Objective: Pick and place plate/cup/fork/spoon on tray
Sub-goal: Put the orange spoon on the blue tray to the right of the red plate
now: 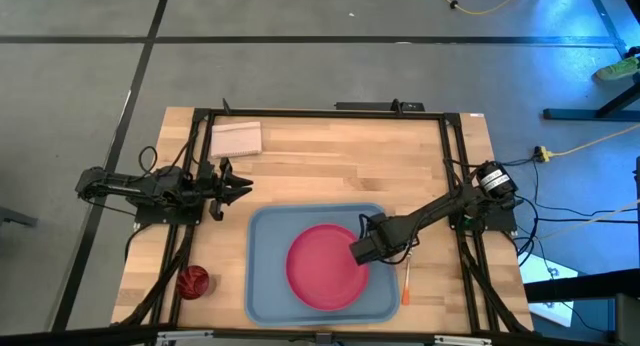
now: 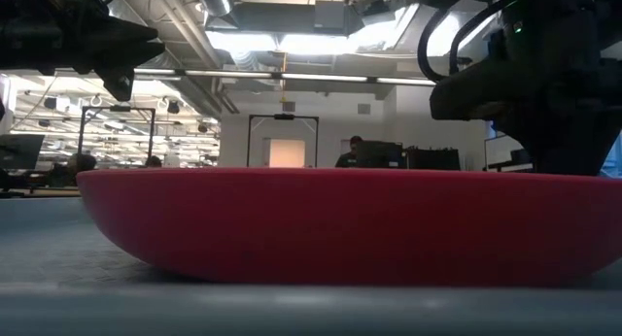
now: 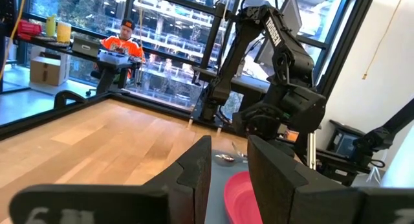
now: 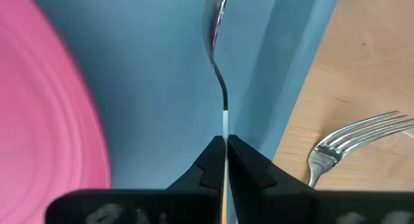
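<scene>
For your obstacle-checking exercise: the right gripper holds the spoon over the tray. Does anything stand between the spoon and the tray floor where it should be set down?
Nothing visible does. The right gripper is shut on the spoon, which hangs over a bare blue strip of the tray. The plate lies to one side of that strip; the fork lies outside the rim on the table.

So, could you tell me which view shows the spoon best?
The right wrist view: the spoon shows close up, pinched in the right gripper above the tray. The left wrist view shows only its bowl, far off; the others hide it.
</scene>
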`<state>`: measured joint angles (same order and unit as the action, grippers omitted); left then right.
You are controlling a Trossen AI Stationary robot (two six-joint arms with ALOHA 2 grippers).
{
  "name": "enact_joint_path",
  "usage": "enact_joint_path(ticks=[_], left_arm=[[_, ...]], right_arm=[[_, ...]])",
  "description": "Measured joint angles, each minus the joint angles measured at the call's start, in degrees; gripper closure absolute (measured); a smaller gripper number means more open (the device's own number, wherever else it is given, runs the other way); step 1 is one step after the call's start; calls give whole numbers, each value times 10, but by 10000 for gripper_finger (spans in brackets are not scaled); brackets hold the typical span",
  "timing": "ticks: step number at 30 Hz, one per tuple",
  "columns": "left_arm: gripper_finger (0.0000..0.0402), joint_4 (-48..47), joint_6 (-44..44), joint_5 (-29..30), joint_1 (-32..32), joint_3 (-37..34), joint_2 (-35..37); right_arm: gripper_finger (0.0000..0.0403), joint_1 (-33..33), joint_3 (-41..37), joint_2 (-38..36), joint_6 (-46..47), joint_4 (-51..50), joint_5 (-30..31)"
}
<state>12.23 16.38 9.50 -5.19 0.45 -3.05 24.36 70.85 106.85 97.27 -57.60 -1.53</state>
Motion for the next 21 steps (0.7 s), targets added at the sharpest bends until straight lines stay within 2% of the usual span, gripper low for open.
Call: enact_joint_path(ticks=[21], left_arm=[[308,-2,0,0,0,0,0]], right_arm=[[379,-11,0,0,-1,-17,-2]])
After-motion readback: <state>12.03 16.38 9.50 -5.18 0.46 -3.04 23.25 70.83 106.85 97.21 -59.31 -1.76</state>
